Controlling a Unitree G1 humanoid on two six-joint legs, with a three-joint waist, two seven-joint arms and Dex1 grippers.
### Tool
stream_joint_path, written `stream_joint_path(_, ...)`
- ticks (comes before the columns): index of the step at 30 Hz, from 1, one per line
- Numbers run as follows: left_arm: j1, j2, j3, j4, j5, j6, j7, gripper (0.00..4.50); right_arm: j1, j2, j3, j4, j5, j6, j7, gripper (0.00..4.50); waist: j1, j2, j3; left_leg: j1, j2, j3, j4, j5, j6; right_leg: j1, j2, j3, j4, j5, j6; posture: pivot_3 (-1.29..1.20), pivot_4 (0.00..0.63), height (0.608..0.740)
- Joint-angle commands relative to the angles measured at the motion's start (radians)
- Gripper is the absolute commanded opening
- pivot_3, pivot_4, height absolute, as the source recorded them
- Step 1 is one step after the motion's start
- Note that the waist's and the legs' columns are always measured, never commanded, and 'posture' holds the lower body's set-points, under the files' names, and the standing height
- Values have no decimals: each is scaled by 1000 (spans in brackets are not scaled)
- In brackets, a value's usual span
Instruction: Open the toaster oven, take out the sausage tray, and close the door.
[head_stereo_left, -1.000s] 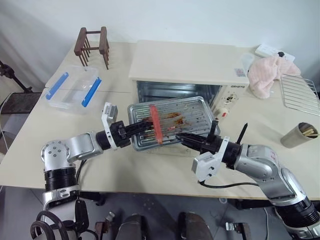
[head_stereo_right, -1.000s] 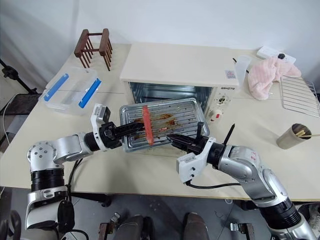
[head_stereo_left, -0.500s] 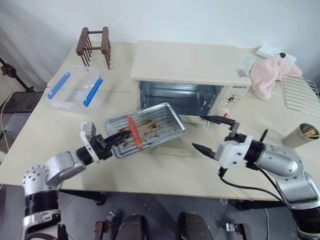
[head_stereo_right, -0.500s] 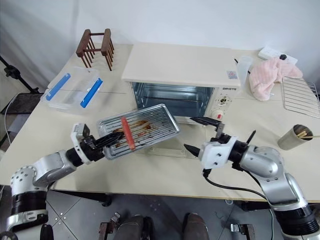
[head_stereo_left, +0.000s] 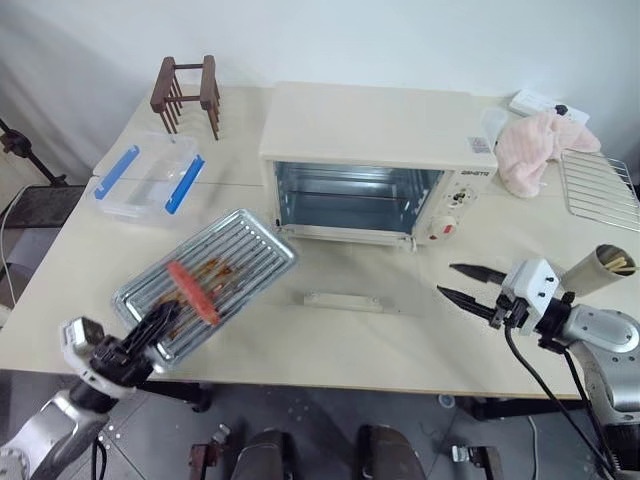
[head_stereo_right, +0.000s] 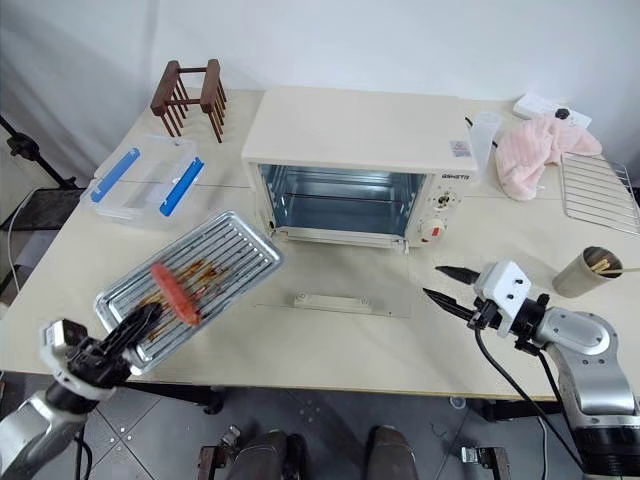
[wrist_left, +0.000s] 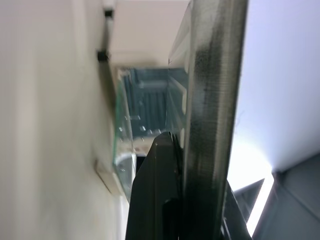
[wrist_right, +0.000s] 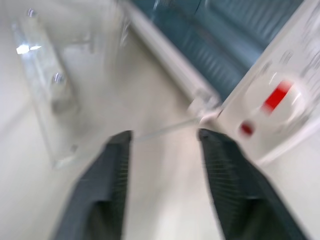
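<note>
**Tray out of the oven, door still down**

The table (head_stereo_left: 330, 345) is wide and pale, and the toaster oven (head_stereo_left: 375, 125) sits at its far middle. The oven's cavity is bare, so taking the tray out looks done. The door (head_stereo_left: 345, 290) lies folded flat on the table in front of the oven, its long bar handle at the near edge, so closing it is the main step left.

The sausage tray (head_stereo_left: 205, 283) is well clear of the oven, off to the near left, tilted and carried above the table's near-left corner. One red sausage (head_stereo_left: 193, 293) lies across its ribbed bottom among brown grease marks. The left hand (head_stereo_left: 150, 330) has its fingers pressed together on the tray's near rim, pinching it; the left wrist view shows the metal edge clamped against a black finger (wrist_left: 160, 190). The tray is not yet set down, and I judge that it needs putting on the table before or while the door is shut.

The right hand (head_stereo_left: 468, 283) hangs near the right of the door, apart from it, its two fingers partly spread with nothing between them. It looks well placed to lift the door.

Around the edges sit a clear box with blue clips (head_stereo_left: 145, 177), a wooden rack (head_stereo_left: 187, 92), a pink cloth (head_stereo_left: 540, 145), a wire rack (head_stereo_left: 600, 185) and a cup (head_stereo_left: 592, 268).
</note>
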Motion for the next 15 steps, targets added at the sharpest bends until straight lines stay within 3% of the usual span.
stream_joint_path(1,52,-34,37,-75,-31,-39,-29,0,-33,-18,0,62,-8,-32,52,756,0,0,0,0,0,0,0,0,0,0,0,0,0,0,0,0,150,740)
stream_joint_path(3,80,-78,56,-102,-31,-78,-18,0,-53,-17,21,115,-14,-43,102,20,0,0,0,0,0,0,0,0,0,0,0,0,-1,0,0,0,150,740)
stream_joint_path(9,63,-233,124,-180,-31,-222,50,0,-131,0,102,285,-48,-34,213,20,0,0,0,0,0,0,0,0,0,0,-1,1,-4,0,0,0,150,740)
stream_joint_path(15,19,-317,142,-231,-31,-300,133,0,-218,56,142,389,-58,-55,256,20,-1,-1,0,0,0,1,1,0,0,1,-1,0,-5,0,0,0,150,740)
